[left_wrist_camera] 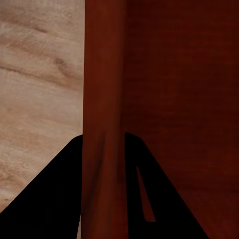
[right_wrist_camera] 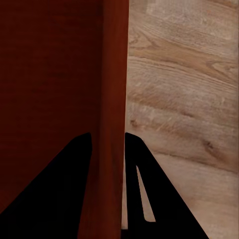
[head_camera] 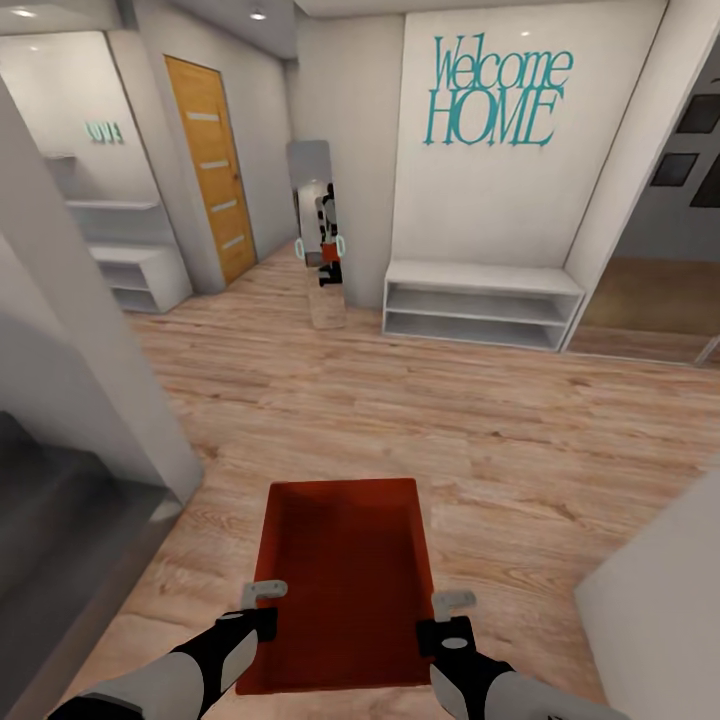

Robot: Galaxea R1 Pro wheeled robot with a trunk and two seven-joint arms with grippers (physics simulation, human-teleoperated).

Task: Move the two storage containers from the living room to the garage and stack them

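One orange-red storage container [head_camera: 345, 575], open-topped and shallow, hangs level in front of me above the wood-plank floor. My left gripper [head_camera: 262, 598] is shut on its left wall, and the left wrist view shows that wall [left_wrist_camera: 102, 124] clamped between the two dark fingers [left_wrist_camera: 55, 199]. On the opposite side my right gripper [head_camera: 450, 612] is shut on the right wall, which in the right wrist view is the container wall [right_wrist_camera: 113, 124] pinched between the fingers [right_wrist_camera: 149, 194]. The bin's inside is empty.
I stand in a hallway with a light wood floor [head_camera: 420, 420]. A low white shelf bench [head_camera: 480, 305] sits under "Welcome HOME" lettering. A tall mirror [head_camera: 318, 235] leans ahead, an orange door [head_camera: 212, 165] at back left. Grey wall corners [head_camera: 90, 340] [head_camera: 660, 600] flank me.
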